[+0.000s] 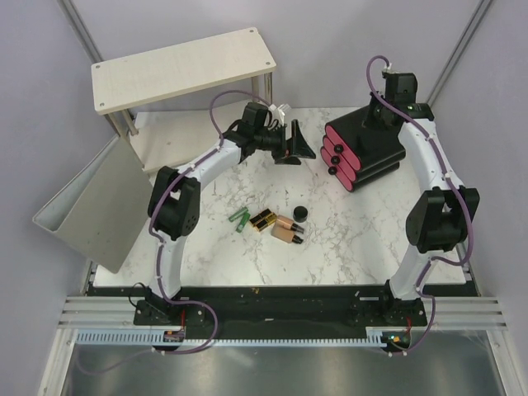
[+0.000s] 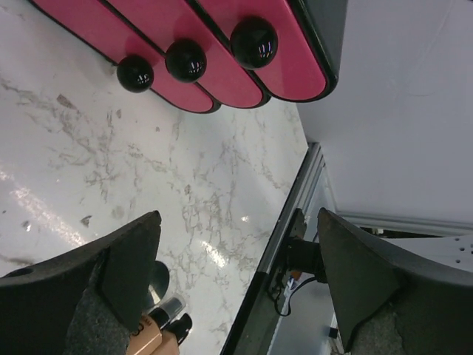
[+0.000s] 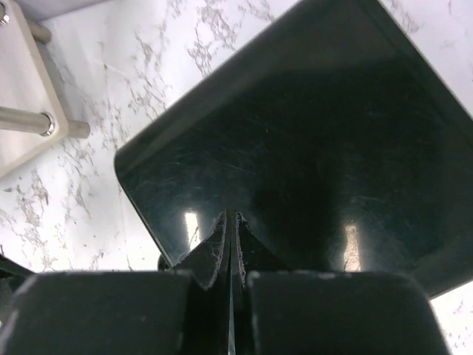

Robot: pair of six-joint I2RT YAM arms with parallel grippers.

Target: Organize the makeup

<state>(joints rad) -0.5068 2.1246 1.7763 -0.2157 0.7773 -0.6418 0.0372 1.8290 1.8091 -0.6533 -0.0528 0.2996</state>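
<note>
The makeup lies in a cluster mid-table: two green tubes, a black-and-gold case, two beige black-capped bottles and a round black jar. My left gripper is open and empty, hovering behind the cluster and left of the black box with pink drawer fronts. In the left wrist view the gripper is open, with the pink fronts above and the bottles and jar by the left finger. My right gripper is shut and empty over the box top.
A light wooden shelf stands at the back left; its leg shows in the right wrist view. A grey bin leans off the table's left side. The table's front edge rail shows in the left wrist view.
</note>
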